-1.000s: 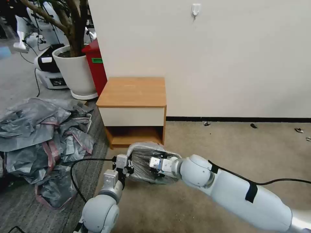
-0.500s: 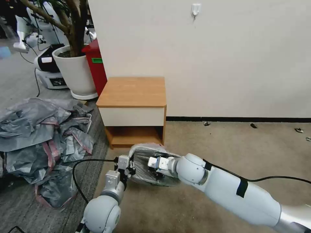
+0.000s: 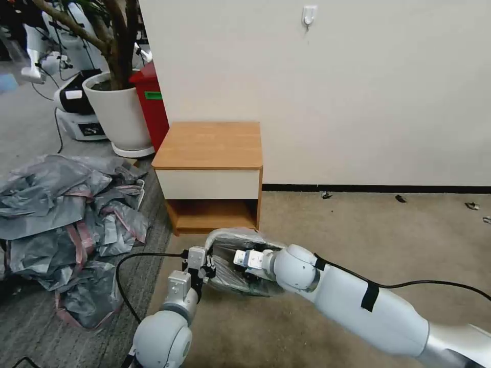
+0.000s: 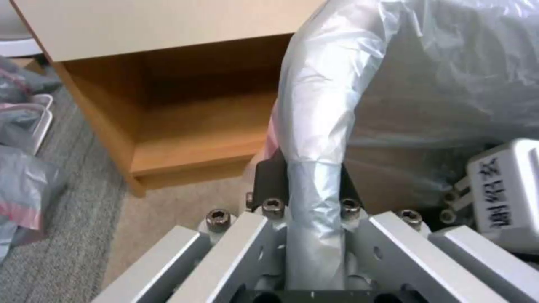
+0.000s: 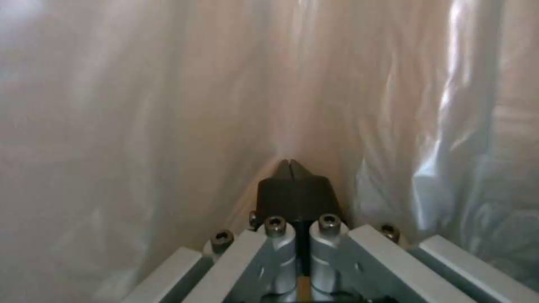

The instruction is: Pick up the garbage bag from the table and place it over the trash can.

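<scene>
**A:** Garbage bag (image 3: pixel 240 266) is stretched low over the carpet, just in front of the table (image 3: pixel 209 145). The trash can isn't clearly made out under the plastic. The left gripper (image 4: pixel 306 185) is clamped on a twisted strip of the bag's rim; the right gripper (image 5: pixel 292 170) is pinched closed on film inside the bag.

**B:** Risk-wise, thin film could probably be torn if the two grips are pulled apart too hard, or the rim could be slipped out of the pads. Any labels?

**A:** Printed characters are seen on a white block (image 4: pixel 508 193) beside the left gripper, not readable.
</scene>
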Tool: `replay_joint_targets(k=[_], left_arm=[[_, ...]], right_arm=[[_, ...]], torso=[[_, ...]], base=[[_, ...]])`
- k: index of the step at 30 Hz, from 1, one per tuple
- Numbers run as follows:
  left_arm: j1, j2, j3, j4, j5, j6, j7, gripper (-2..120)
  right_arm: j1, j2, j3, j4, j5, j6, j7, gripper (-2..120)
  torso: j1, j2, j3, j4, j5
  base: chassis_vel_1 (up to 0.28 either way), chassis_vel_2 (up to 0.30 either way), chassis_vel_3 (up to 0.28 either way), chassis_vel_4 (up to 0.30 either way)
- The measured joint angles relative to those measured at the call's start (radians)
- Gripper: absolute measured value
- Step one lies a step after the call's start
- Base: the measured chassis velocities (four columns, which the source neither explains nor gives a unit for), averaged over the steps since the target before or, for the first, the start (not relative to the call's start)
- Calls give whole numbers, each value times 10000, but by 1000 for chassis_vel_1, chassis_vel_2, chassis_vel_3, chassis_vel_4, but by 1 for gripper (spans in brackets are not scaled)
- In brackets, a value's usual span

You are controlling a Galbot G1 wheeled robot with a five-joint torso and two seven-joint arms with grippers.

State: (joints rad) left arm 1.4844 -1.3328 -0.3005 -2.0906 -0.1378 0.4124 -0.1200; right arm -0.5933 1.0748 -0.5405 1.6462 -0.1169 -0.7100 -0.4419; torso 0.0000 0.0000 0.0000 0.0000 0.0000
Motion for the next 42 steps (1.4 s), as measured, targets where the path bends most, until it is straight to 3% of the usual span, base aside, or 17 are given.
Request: replay_joint_targets(k=[42], left_arm=[[8,-79,158,-134,-459,63,-45,2]], right_arm=[[-323,737,219,-1738,-1232,26,2,0]], torso=[[0,0,0,0,0]], base=[[0,0,0,0]])
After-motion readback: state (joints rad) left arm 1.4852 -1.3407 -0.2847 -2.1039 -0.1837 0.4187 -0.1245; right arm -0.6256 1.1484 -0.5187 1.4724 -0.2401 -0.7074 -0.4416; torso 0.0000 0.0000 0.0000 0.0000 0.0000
